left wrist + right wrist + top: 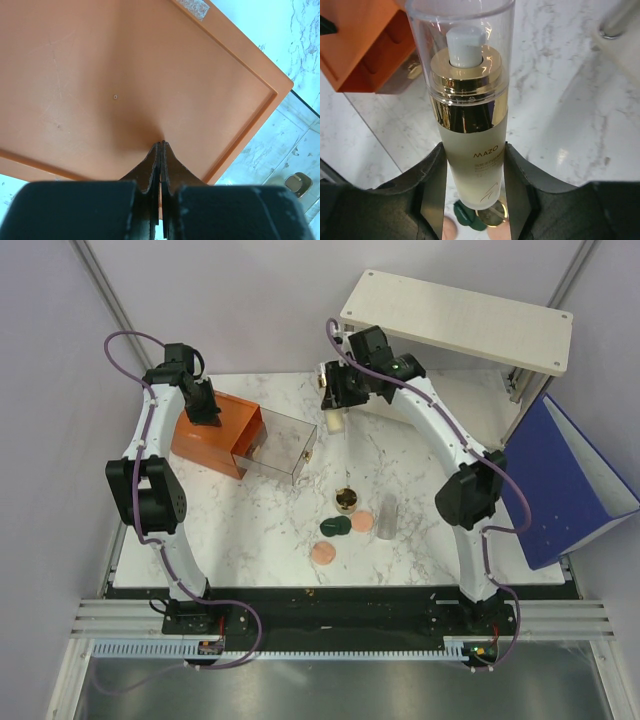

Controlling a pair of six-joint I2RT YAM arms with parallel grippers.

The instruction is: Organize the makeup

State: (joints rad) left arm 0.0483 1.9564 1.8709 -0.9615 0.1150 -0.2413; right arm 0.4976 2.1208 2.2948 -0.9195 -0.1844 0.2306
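Observation:
My right gripper is shut on the cream bottle, held above the marble table near the back, its gold collar and clear cap pointing up. Below it on the table lie the gold-lidded jar, the dark green compact, two peach discs and the clear tube. My left gripper is shut with nothing in it, its tips touching the top of the orange drawer box.
A clear drawer with a gold knob stands pulled out of the orange box toward the right. A pale wooden board overhangs the back right corner. A blue folder leans at the table's right edge.

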